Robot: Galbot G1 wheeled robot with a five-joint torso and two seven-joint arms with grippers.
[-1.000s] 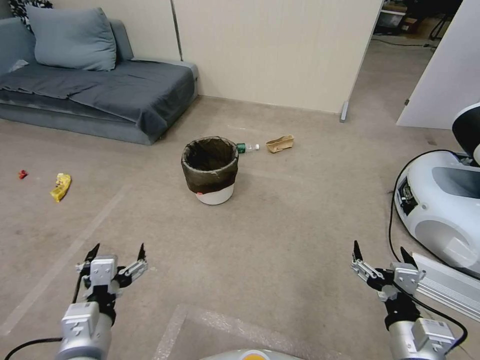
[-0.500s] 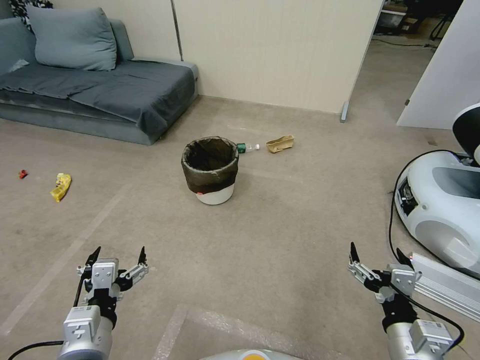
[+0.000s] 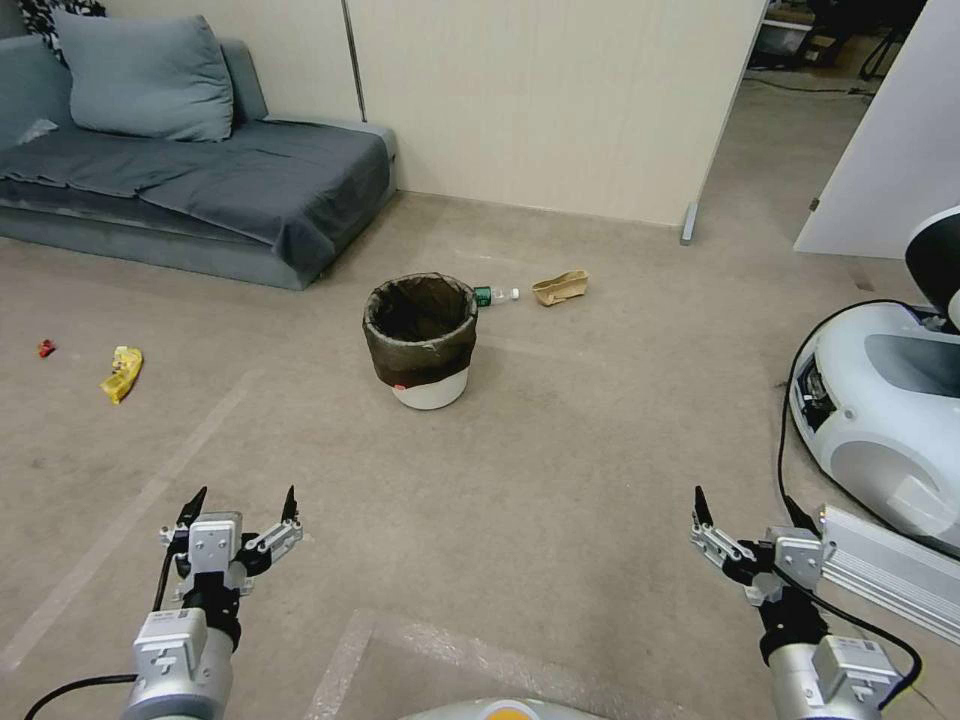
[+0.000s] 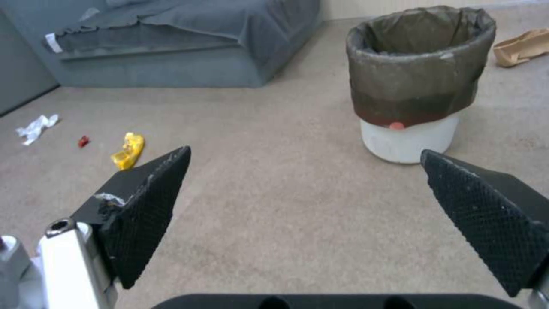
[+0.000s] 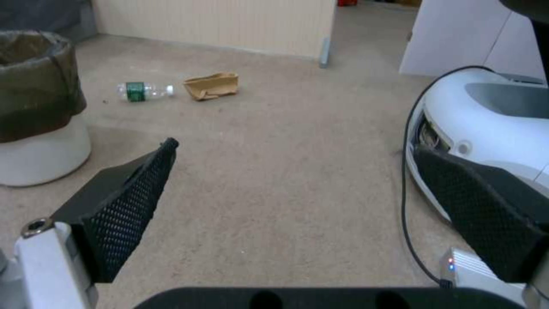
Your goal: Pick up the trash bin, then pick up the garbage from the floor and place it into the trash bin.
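The white trash bin [image 3: 421, 340] [image 4: 414, 81] [image 5: 37, 111] with a dark liner stands upright on the beige floor [image 3: 560, 450], well ahead of both grippers. Behind it lie a bottle with a green label [image 3: 494, 295] [image 5: 142, 91] and a crumpled brown paper bag [image 3: 560, 288] [image 5: 212, 86] [image 4: 523, 47]. A yellow wrapper [image 3: 121, 373] [image 4: 128, 150], a small red scrap [image 3: 45, 348] [image 4: 84, 141] and a white tissue [image 4: 36, 128] lie off to the left. My left gripper [image 3: 240, 505] [image 4: 306, 167] and right gripper [image 3: 745, 510] [image 5: 297, 167] hover low near me, both open and holding nothing.
A grey sofa [image 3: 190, 180] stands at the back left against a beige wall [image 3: 550, 100]. Another white robot base [image 3: 880, 410] with a black cable, and a silver rail [image 3: 890, 575], sit at the right. Clear tape strips [image 3: 130, 510] cross the carpet near me.
Both grippers have shifted slightly inward, staying open. The bin and litter have not moved.
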